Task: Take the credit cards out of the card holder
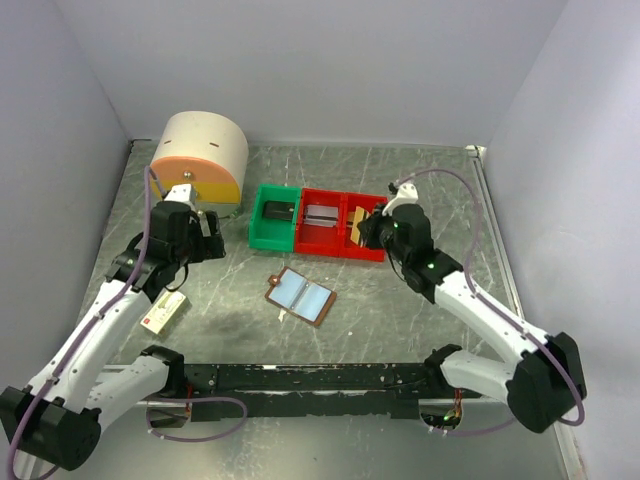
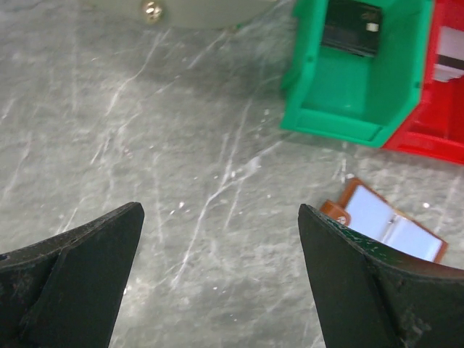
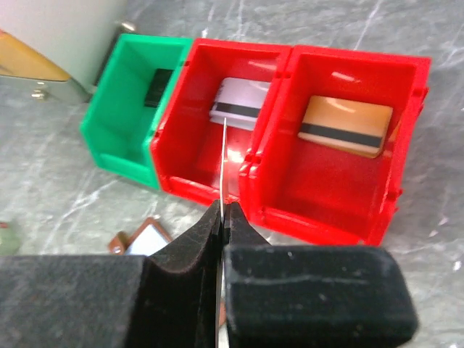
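Card holder (image 1: 301, 296) lies spread flat on the bench (image 1: 230, 285) with its pale-blue panels up, which leaves its pockets reachable from above. Whether any card is inside it I cannot tell. It sits ahead and to the right of the left fingers (image 1: 207, 238), apart from them. From the right fingers (image 3: 223, 217) it lies below and to the left, short of their tips.

The right fingers are pressed fully together on a card (image 3: 225, 156), seen edge-on as a thin pale sliver standing upright out of the pinch. It hangs just beyond the tips, over the near wall of the red bins (image 3: 330, 210), probably held by one end so it can drop straight in. Past the tips, one red bin holds a pale card (image 3: 239, 101) and the other an orange card (image 3: 346, 125). The green bin (image 3: 116, 141), further left, holds a dark card (image 3: 158, 87).

The left fingers are spread as wide as they go, with nothing between them and only bare bench beneath. They are likely readied to steady the holder.

The right arm reaches forward with a bent elbow, its wrist tipped down toward the bins. The left arm stretches forward with its wrist raised above the bench and its fingers aimed toward the green bin.
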Robot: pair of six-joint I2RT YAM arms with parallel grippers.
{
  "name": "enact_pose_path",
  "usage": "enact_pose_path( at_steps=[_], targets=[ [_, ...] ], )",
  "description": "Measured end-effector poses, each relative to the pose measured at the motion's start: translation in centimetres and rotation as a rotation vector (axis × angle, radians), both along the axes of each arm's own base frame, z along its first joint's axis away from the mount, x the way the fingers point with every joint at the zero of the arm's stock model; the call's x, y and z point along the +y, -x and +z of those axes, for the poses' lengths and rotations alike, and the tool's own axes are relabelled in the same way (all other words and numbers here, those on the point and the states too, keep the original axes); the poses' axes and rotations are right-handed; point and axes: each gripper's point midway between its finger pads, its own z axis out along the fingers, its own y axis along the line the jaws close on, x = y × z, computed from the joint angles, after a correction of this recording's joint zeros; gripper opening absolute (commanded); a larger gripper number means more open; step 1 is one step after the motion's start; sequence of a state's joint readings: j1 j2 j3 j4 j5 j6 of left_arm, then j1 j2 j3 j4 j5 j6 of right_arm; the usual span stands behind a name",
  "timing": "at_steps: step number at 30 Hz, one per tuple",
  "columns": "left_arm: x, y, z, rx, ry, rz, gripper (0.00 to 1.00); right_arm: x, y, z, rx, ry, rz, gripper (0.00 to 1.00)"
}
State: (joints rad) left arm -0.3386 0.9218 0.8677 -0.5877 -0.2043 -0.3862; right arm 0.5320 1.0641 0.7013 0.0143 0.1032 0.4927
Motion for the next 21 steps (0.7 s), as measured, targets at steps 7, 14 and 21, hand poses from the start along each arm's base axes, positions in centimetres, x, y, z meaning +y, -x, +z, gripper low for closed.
enact_pose_path(
  at_steps=[7,14,21],
  targets=[
    [1.8,1.3,1.6,-0.066,-0.008,0.067,1.0,-1.3,-3.6,-3.3,0.066,0.274,-0.014,0.0],
    [2.0,1.7,2.8,-0.117,0.007,0.072,1.0,-2.2,-5.4,-5.3,0.031,0.562,0.041,0.0],
    [1.6,1.4,1.8,-0.076,-0.005,0.054,1.0,-0.9,-5.6,-5.9,-0.09,0.858,0.215,0.0]
  ],
)
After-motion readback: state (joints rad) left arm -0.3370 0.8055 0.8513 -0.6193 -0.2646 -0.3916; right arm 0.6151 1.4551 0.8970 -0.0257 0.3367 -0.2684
